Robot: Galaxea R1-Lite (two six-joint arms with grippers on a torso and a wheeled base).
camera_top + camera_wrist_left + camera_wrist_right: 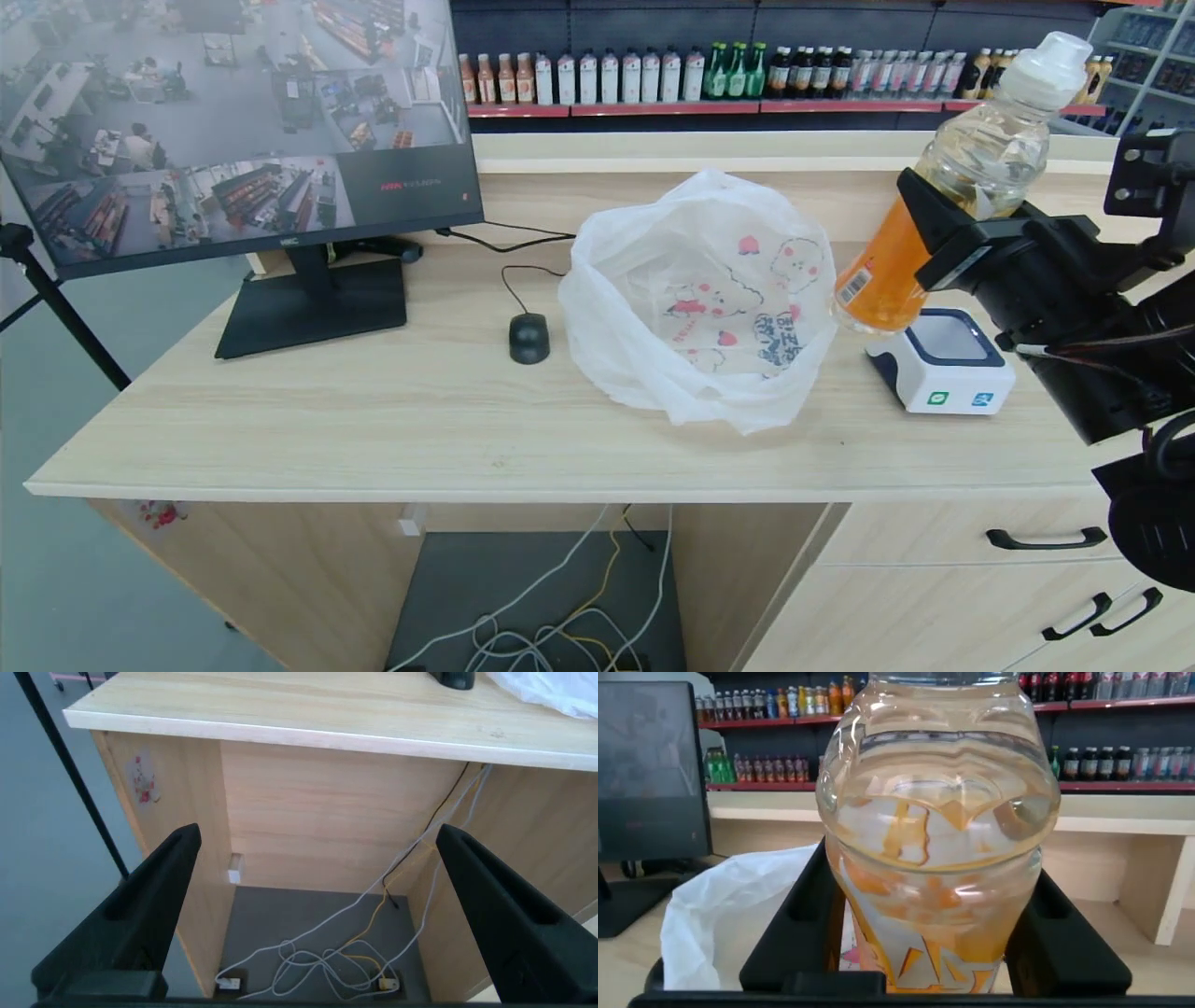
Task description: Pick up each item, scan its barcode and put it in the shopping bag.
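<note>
Grippers first: the left gripper (pixel 318 835) hangs wide open and empty, low in front of the pale wooden counter (pixel 373 429). On the counter stand a black monitor (pixel 233 121) and a black mouse (pixel 528 338), then the white plastic shopping bag (pixel 700 299), its mouth slumped open. Just right of the bag, the clear plastic drink bottle with an orange label (pixel 985 159) is held tilted, base down, over the white box-shaped barcode scanner (pixel 943 369). The right gripper (pixel 938 224) is clamped around its middle. Being full, the bottle is probably fairly heavy, and its smooth, slightly yielding wall looks slippery, so a firm hold at mid-body seems best.
</note>
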